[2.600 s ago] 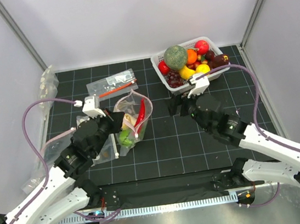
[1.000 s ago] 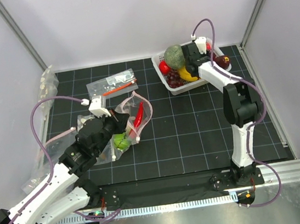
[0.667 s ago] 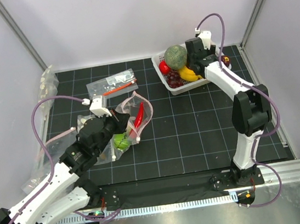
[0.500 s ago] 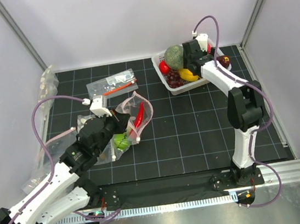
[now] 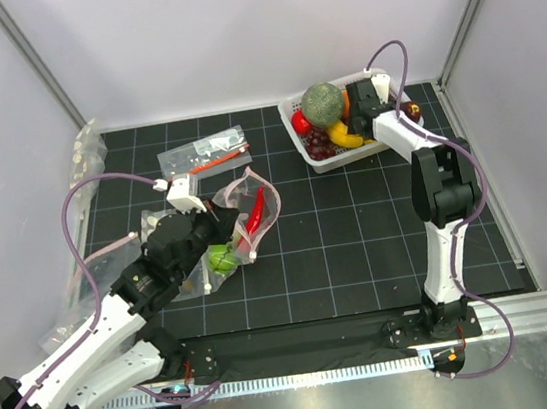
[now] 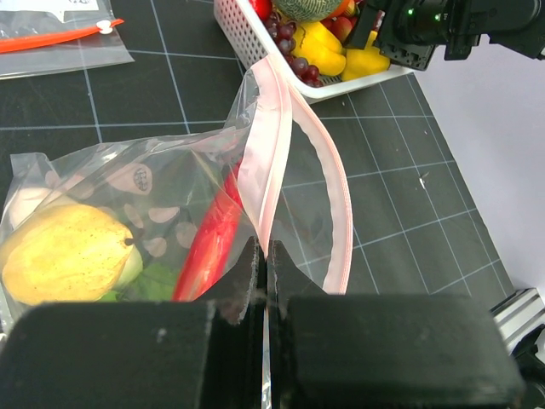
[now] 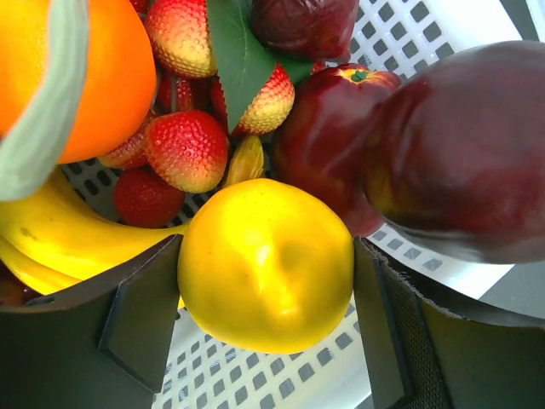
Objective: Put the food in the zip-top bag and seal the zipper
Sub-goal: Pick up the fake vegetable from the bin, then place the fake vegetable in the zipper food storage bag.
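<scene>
Left gripper [image 6: 262, 256]: jaws together, pinching pink press-seal strip [image 6: 268, 145] of clear dotted plastic zip-top bag [image 6: 128, 183]. Bag mouth gapes. Bag lies on black gridded mat [image 5: 359, 244], left of centre, with long red toy chili [image 6: 209, 247] inside. Right gripper [image 7: 268, 298]: fingers pressed on both sides of round yellow toy lemon [image 7: 264, 247], which sits among other fruit in white perforated plastic basket [image 7: 426, 34].

A yellow lemon [image 7: 266, 266] fills the lower middle of the frame, with the gripper [image 7: 266, 281] pressed against both its sides. It lies in a white perforated basket [image 7: 400, 38]. A banana [image 7: 60, 234] is at the left, an orange [image 7: 68, 77] upper left, strawberries [image 7: 187, 149] above and dark red fruits [image 7: 332, 145] at the right.
</scene>
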